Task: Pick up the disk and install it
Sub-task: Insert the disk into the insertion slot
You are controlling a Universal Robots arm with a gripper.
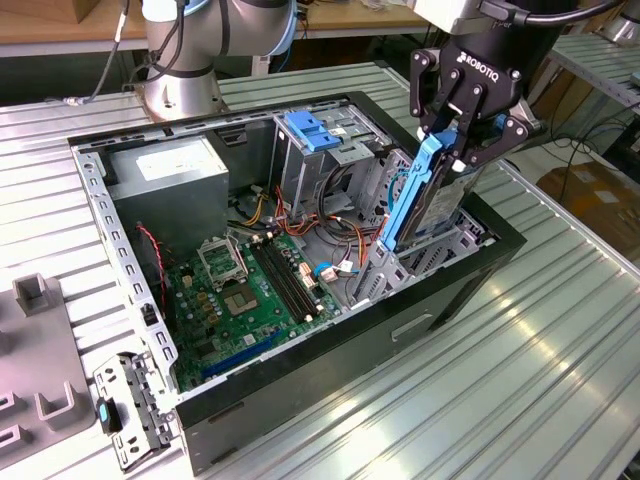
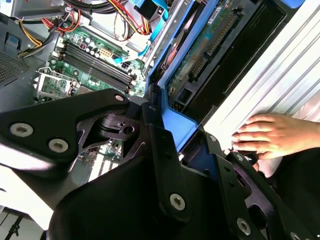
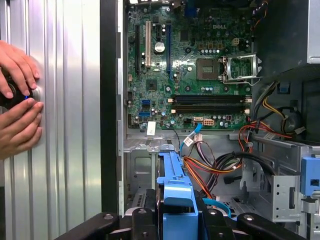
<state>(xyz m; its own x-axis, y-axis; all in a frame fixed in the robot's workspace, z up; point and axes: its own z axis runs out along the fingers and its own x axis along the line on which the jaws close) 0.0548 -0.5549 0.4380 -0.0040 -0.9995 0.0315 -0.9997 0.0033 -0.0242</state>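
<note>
The disk (image 1: pixel 443 205) is a dark drive with blue side rails, held on edge and tilted. My gripper (image 1: pixel 455 150) is shut on its upper end. The disk's lower end sits in the metal drive bay (image 1: pixel 445 250) at the corner of the open computer case (image 1: pixel 300 370) on the exterior view's right. In the second wrist view the disk's green circuit-board side (image 2: pixel 200 55) and blue rail (image 2: pixel 172 120) run away from my gripper (image 2: pixel 172 147) into the bay. The first wrist view has the blue rail (image 3: pixel 175 190) rising between the black fingers (image 3: pixel 145 222).
Inside the case lie the green motherboard (image 1: pixel 250 300), a grey power-supply box (image 1: pixel 170 175), a drive cage with a blue latch (image 1: pixel 312 130) and loose cables (image 3: pixel 215 167). A person's hands (image 3: pixel 17 100) rest on the ribbed metal table (image 1: pixel 560 340) beside the case. A loose bracket (image 1: pixel 130 410) lies near the case's corner.
</note>
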